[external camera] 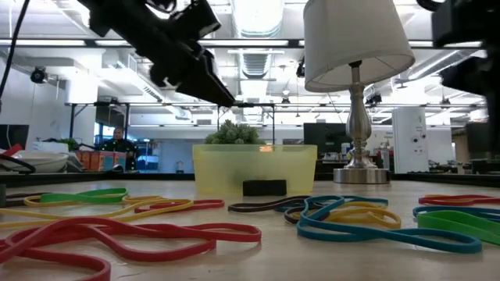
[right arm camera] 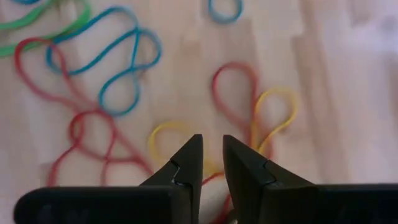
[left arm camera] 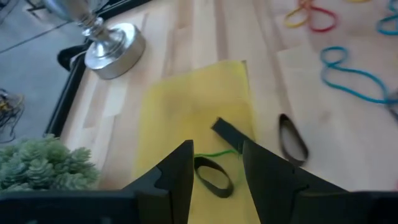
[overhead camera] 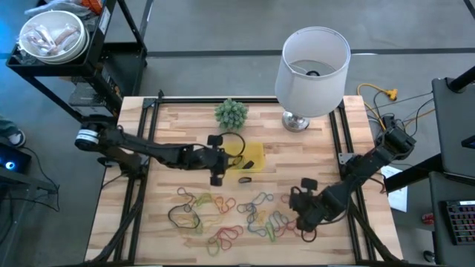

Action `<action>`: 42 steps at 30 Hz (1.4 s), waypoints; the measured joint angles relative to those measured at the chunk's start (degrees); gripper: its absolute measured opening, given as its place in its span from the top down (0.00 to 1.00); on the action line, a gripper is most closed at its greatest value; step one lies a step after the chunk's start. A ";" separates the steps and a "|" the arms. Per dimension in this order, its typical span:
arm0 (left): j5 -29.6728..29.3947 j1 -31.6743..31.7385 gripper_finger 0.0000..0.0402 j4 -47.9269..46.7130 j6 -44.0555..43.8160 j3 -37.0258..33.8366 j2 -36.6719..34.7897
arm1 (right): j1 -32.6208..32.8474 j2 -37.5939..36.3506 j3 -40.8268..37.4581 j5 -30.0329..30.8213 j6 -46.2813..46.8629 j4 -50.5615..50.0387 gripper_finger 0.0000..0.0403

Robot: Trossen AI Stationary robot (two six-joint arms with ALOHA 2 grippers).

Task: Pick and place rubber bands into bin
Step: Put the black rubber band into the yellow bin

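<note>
Our left gripper (left arm camera: pixel 216 163) hangs over the bin (left arm camera: pixel 180 112), jaws apart and empty above a black band (left arm camera: pixel 213 174) inside. Right gripper (right arm camera: pixel 212 155), jaws narrowly parted and empty, should drop squarely onto one band (right arm camera: pixel 180 140) on the bench (overhead camera: pixel 148 133).

A white-shaded lamp (overhead camera: pixel 312 61) on a silver base (overhead camera: pixel 295 122) stands at the far edge of the wooden table (overhead camera: pixel 167 126), a small green plant (overhead camera: pixel 231 113) beside it, and a white bowl (overhead camera: pixel 52 37) sits on a black cart off the far-left corner.
</note>
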 joint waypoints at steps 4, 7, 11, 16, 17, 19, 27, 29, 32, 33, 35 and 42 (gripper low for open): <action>-0.04 -1.33 0.69 0.70 0.06 -1.86 -1.24 | 0.08 -0.02 0.04 -6.14 8.00 -2.05 0.86; -0.05 -1.46 0.69 0.92 0.04 -2.58 -2.47 | 0.08 -0.02 0.07 -7.61 13.46 -4.77 0.86; -0.25 -1.43 0.69 0.91 0.02 -2.89 -3.25 | 0.08 -0.06 0.73 -8.86 18.39 -9.61 0.81; -0.25 -1.46 0.69 0.90 0.02 -2.94 -3.66 | 0.08 -0.09 0.91 -9.16 22.73 -11.58 0.73; -0.25 -1.46 0.69 0.87 0.03 -2.94 -3.66 | 0.07 -0.08 0.82 -9.37 23.48 -11.45 0.71; -0.25 -1.46 0.69 0.73 0.03 -2.94 -3.64 | 0.05 0.20 0.71 -9.47 24.90 -11.44 0.68; -0.25 -1.46 0.69 0.75 0.02 -2.94 -3.62 | 0.05 0.24 -0.46 -10.31 29.36 -11.26 0.58; -0.23 -1.46 0.69 0.76 0.02 -2.94 -3.66 | 0.05 0.26 -1.19 -10.35 29.97 -11.14 0.57; -0.25 -1.46 0.69 0.76 0.02 -2.94 -3.77 | 0.05 0.26 -2.23 -10.67 30.97 -10.72 0.56; -0.25 -1.46 0.69 0.76 0.02 -2.94 -3.81 | 0.05 0.26 -2.72 -11.07 31.11 -10.37 0.56; -0.25 -1.46 0.69 0.79 0.01 -2.94 -3.84 | 0.05 0.26 -3.98 -12.07 31.09 -8.41 0.57; -0.24 -1.46 0.69 0.78 0.00 -2.94 -3.84 | 0.05 0.28 -5.88 -13.07 31.09 -5.85 0.60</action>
